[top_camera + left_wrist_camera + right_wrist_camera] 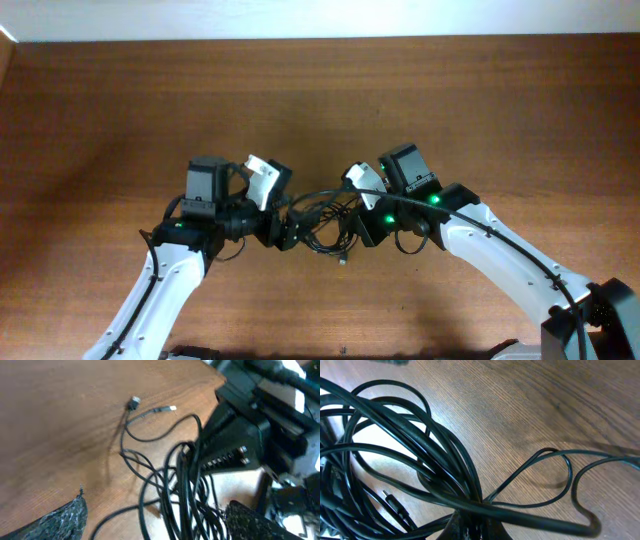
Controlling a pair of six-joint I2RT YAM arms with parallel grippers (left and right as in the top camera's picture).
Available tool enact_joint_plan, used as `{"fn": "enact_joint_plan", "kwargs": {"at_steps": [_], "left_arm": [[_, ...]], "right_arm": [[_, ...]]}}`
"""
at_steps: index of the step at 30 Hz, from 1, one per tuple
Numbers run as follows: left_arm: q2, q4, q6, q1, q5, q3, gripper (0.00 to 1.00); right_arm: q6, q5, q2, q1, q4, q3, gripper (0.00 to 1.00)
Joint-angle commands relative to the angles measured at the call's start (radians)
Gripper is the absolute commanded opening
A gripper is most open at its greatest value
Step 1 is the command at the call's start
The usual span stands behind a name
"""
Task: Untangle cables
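Between the left gripper (285, 228), its jaws spread apart at the bundle's left edge, and the right gripper (362, 222), clamped on strands at its right edge, the cables (325, 215) lie bunched, stretched left-to-right, with loose plug ends (344, 259) trailing nearward.

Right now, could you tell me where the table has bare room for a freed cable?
Bare: the far table, from its back edge to the cables, and both sides. Crowded: the middle, between left end effector and right end effector.
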Motion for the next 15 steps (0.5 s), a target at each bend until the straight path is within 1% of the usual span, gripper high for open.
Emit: {"fn": "enact_joint_plan", "kwargs": {"at_steps": [1, 3, 5, 8, 9, 10, 11, 12, 13, 14, 15], "left_arm": [[0.045, -0.033, 0.036, -0.001, 0.053, 0.003, 0.72], [0.103, -0.026, 0.036, -0.009, 0.077, 0.003, 0.67], [0.168, -0.01, 0.035, -0.018, 0.082, 0.003, 0.52], [0.22, 0.056, 0.031, -0.018, 0.213, 0.003, 0.43], [0.229, 0.098, 0.031, -0.018, 0.28, 0.003, 0.29], [0.229, 0.122, 0.024, -0.018, 0.307, 0.003, 0.16], [0.229, 0.142, -0.011, -0.017, 0.296, 0.003, 0.0], [0.229, 0.163, -0.105, -0.011, 0.231, 0.003, 0.0], [0.229, 0.174, -0.235, -0.003, 0.123, 0.003, 0.0], [0.229, 0.172, -0.343, 0.007, 0.018, 0.003, 0.0], [0.229, 0.172, -0.442, 0.017, -0.054, 0.003, 0.0]], "right_arm": [[-0.026, 0.005, 0.002, 0.005, 0.003, 0.003, 0.04], [-0.026, -0.021, 0.002, 0.005, 0.003, 0.003, 0.04], [-0.026, -0.071, 0.002, 0.005, 0.003, 0.003, 0.04], [-0.026, -0.101, 0.002, 0.005, 0.003, 0.003, 0.04], [-0.026, -0.1, 0.002, 0.005, 0.003, 0.003, 0.04], [-0.026, -0.1, 0.002, 0.005, 0.002, 0.003, 0.04], [-0.026, -0.1, 0.002, 0.005, -0.001, 0.003, 0.04], [-0.025, -0.1, 0.002, 0.005, -0.008, 0.003, 0.04], [-0.022, -0.1, 0.002, 0.005, -0.016, 0.003, 0.05], [0.009, -0.099, 0.002, 0.004, -0.026, 0.004, 0.2], [0.049, -0.099, 0.001, 0.003, -0.033, 0.007, 0.33]]}}
